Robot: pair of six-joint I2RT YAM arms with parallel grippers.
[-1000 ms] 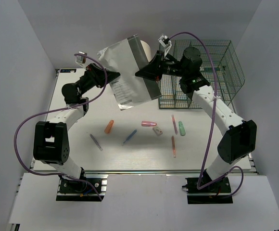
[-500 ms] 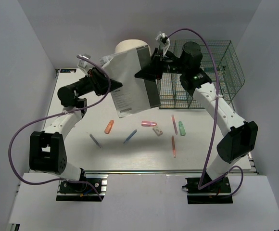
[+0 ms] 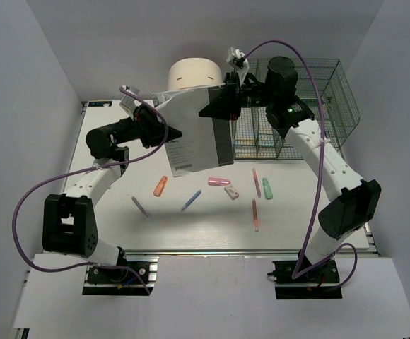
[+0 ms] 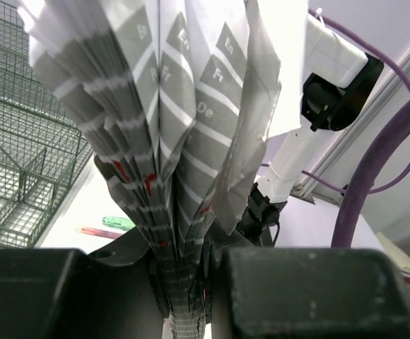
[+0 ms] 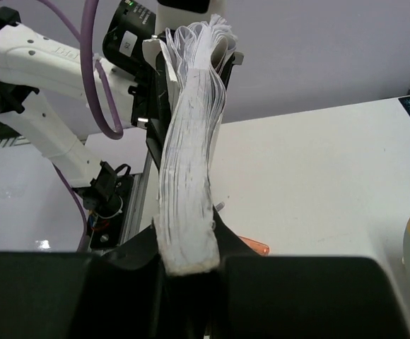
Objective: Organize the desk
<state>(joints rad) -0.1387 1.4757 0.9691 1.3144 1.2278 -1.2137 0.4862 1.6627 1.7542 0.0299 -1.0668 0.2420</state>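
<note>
— Now, the left tool (image 3: 172,133)?
— Clenched on the booklet (image 3: 198,145) near its left edge. Pages fan out in the wrist view.
— Right tool (image 3: 205,111)?
— Clamped on the booklet's upper part. The booklet hangs in air over the far worktop (image 3: 191,229).
— Worktop itself?
— White, spread beneath both arms. Pens (image 3: 219,181) lie scattered mid-surface, organizer (image 3: 311,106) at far right.

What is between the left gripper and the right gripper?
A thick paper booklet: the top external view shows the left gripper and the right gripper both clamped on it above the desk.
</note>
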